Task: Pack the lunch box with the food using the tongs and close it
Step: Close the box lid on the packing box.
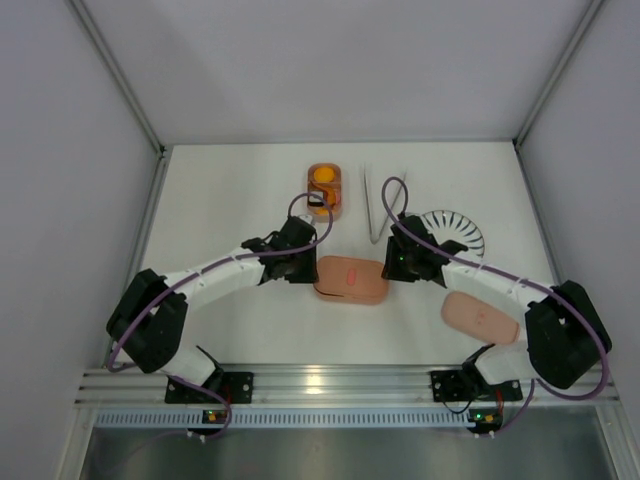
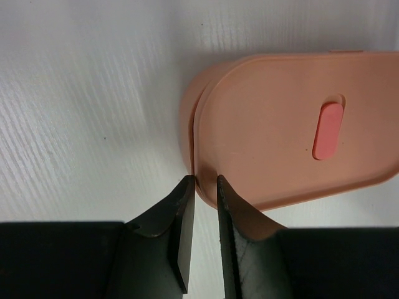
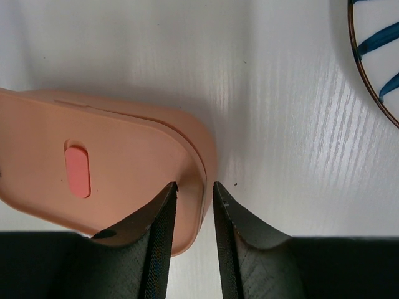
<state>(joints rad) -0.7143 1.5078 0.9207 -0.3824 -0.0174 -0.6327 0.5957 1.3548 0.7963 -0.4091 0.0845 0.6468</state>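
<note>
White desk, grey panels on three sides, and at its middle the lunch box lying lengthwise between the two arms with its lid on. Left fingers stand narrow, tips right at the box's left end where lid meets tray. Right fingers are just as narrow and straddle the rim at the right end — whether either pair actually pinches the plastic, I cannot tell. A thin seam shows along the lid's edge at both ends, so I judge the step to be seating this lid fully. Done well, both ends would go down together and evenly, fingers kept narrow and square to the rim, since a push on one end alone could tip the light box or skid it. Further out, the tongs lie behind the right wrist, the striped plate sits just beside it, and a second tray with food showing in it lies behind the left wrist — near, but apart. A loose pink lid lies close by the right forearm, where the elbow might nudge it; purple cables loop above both wrists.
</note>
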